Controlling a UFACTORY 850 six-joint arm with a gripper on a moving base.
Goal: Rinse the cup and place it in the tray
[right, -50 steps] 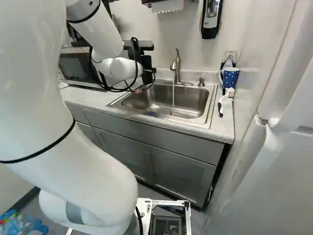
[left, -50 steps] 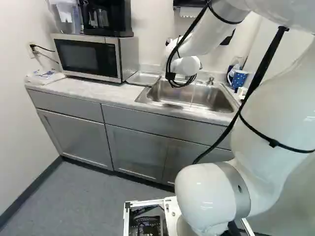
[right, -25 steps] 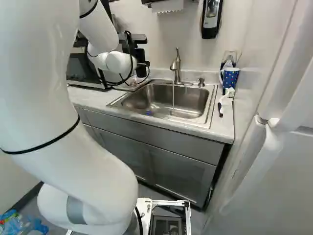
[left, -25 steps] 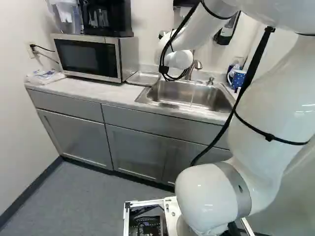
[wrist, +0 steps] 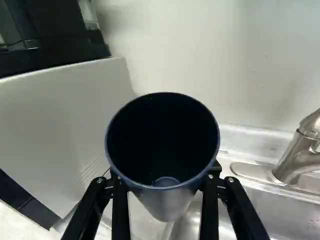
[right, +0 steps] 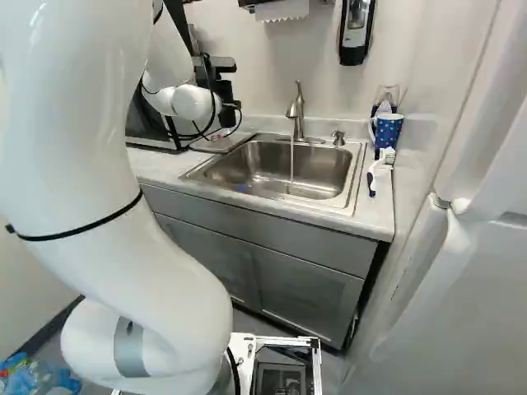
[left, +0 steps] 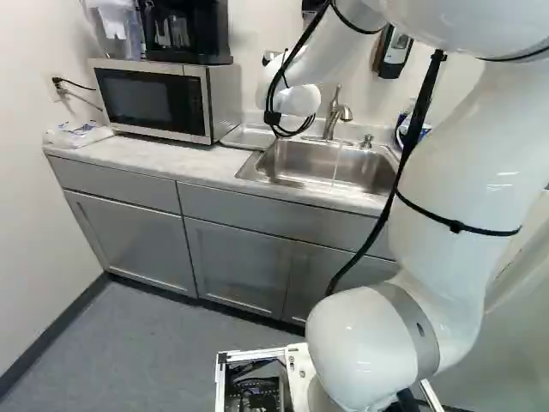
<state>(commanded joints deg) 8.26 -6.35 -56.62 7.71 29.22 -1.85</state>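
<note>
Wrist view: my fingers (wrist: 120,215) are pinching the cup (wrist: 165,199) from two sides, mouth toward the camera, presumably for an upright set-down. With twelve o'clock ahead, the faucet (wrist: 292,156) is standing at three o'clock; in the left base view, the tray (left: 249,137) is lying at the sink's (left: 343,169) nine o'clock, likely awaiting it.

The cup (wrist: 162,145) is dark, perhaps navy; the mug (right: 388,130) is spotted blue.

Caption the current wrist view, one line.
Dark cup gripped in the end effector, mouth toward the camera, microwave and faucet on either side.
</note>
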